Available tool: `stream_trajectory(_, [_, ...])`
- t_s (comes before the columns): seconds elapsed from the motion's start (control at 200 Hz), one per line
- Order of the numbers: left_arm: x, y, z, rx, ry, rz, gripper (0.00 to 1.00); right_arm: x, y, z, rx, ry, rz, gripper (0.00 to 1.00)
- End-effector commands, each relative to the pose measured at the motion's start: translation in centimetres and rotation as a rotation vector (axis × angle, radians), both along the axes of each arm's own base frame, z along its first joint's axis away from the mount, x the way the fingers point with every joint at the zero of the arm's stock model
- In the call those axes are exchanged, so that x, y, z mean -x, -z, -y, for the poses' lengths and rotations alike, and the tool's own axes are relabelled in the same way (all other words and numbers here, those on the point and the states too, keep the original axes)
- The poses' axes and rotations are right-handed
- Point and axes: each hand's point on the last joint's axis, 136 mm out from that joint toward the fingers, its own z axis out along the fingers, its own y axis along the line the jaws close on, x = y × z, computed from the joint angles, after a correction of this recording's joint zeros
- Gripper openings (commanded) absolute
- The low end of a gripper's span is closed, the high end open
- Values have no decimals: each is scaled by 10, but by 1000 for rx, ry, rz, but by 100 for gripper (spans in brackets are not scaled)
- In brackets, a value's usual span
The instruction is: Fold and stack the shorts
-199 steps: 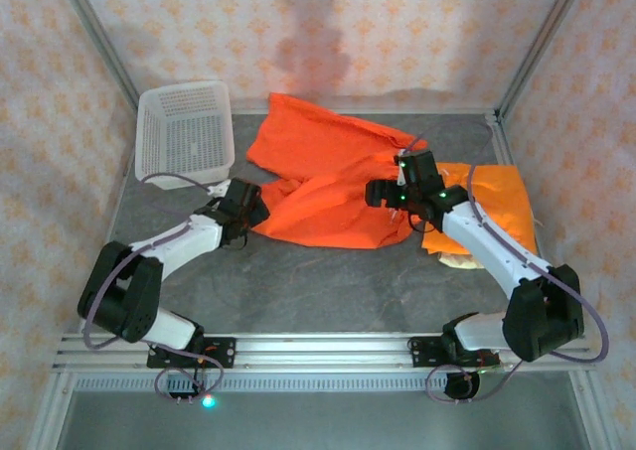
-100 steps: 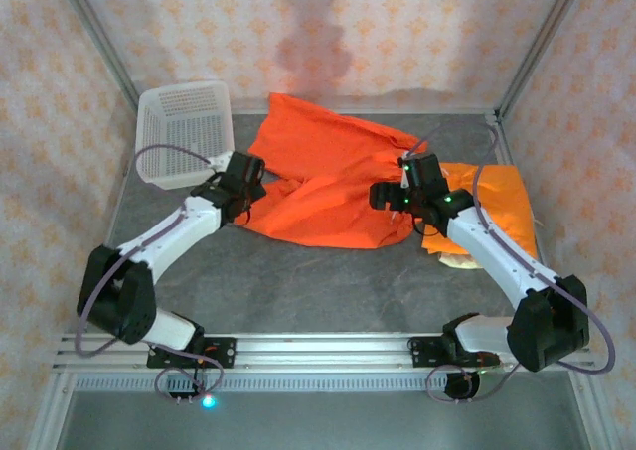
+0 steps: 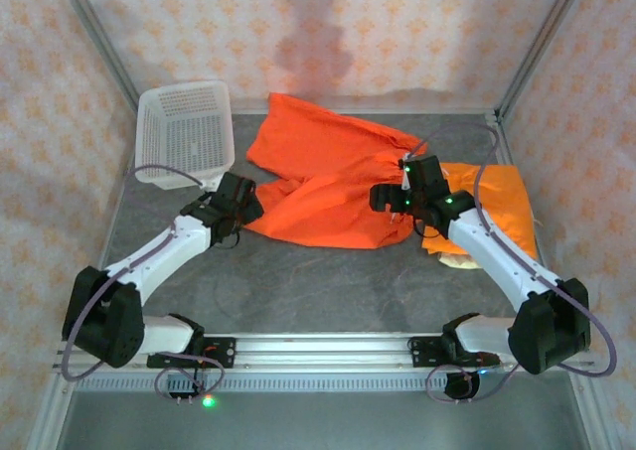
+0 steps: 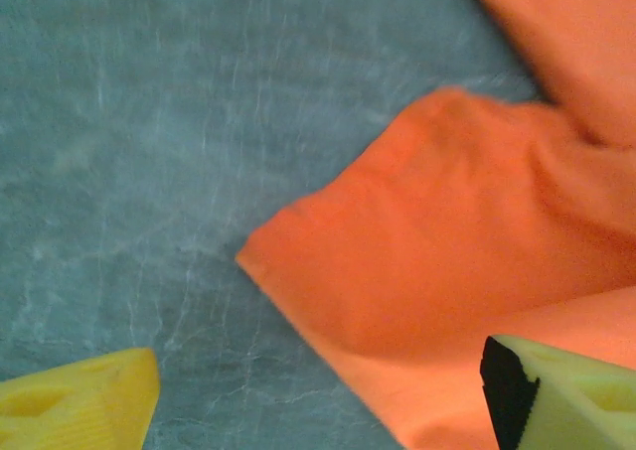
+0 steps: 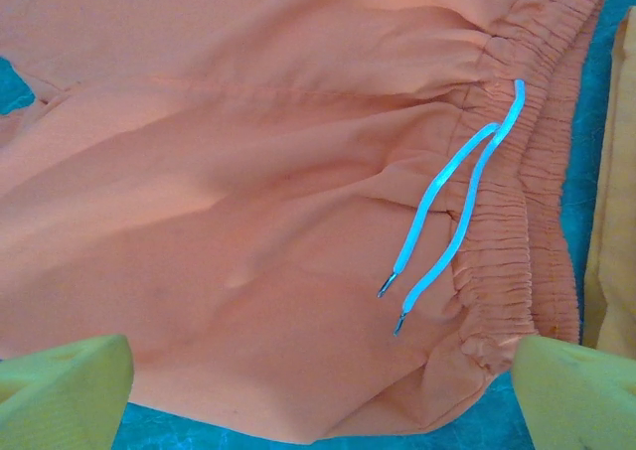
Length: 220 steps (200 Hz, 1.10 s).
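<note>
Bright orange shorts [image 3: 328,182] lie spread across the middle of the table. My left gripper [image 3: 241,202] hovers open at their left leg corner [image 4: 447,261], with its yellow fingertips [image 4: 79,405] on either side of the hem edge and nothing between them. My right gripper [image 3: 386,197] is open high above the shorts' elastic waistband [image 5: 517,172] and white drawstring [image 5: 447,212]. A second orange pair [image 3: 497,207] lies folded at the right. A pale beige edge [image 3: 457,261] peeks out beneath that folded pair.
A white mesh basket [image 3: 184,132] stands at the back left, close behind my left arm. Grey tabletop [image 3: 318,281] stretches in front of the shorts. Metal frame posts and patterned walls close in the sides and back.
My left gripper swung back toward the basket, then returned forward to the shorts' left corner. My right gripper shifted only slightly over the waistband.
</note>
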Motion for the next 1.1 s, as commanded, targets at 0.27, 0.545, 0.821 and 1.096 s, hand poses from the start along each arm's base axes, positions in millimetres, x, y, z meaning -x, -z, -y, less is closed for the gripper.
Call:
stream_trajectory(0.27, [-34,34,16,100,2,14,86,9,-1,5,8,-2,5,98])
stream_trajectory(0.545, [-53,59,25,105,5,-41,61,9,-4,4,-3,2,3,98])
stream_trajectory(0.821, [-57,35,18,71,-14,-4,4,16,0,12,24,16,-6,98])
stream_trajectory(1.096, [-28,-72,-3,-62,-10,77,0,16,3,15,36,30,-12,98])
